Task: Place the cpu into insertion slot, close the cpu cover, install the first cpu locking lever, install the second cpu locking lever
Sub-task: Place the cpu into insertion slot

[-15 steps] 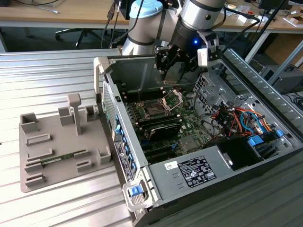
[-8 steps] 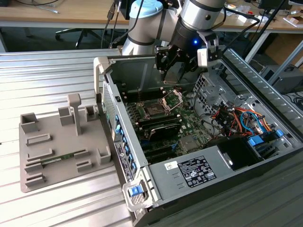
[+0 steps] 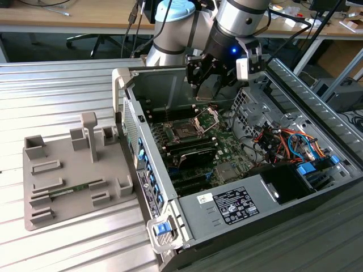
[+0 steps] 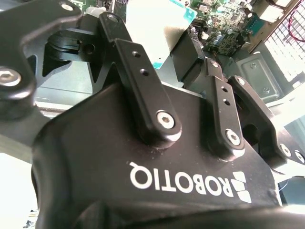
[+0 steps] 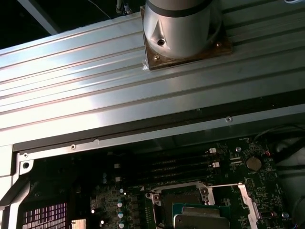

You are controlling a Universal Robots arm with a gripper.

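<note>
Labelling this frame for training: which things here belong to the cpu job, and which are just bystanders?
Job: gripper, the cpu it holds, insertion slot, open cpu cover.
Bystanders: memory slots, grey fixture tray, coloured cables.

One arm (image 3: pixel 176 34), one gripper (image 3: pixel 211 93), one computer case (image 3: pixel 147 181), one circuit board (image 3: pixel 227 144), one insertion slot (image 3: pixel 185 131), one cpu cover (image 3: pixel 207 118), one grey tray (image 3: pixel 39 187) at the exterior view's left, one cpu (image 5: pixel 199 220).
</note>
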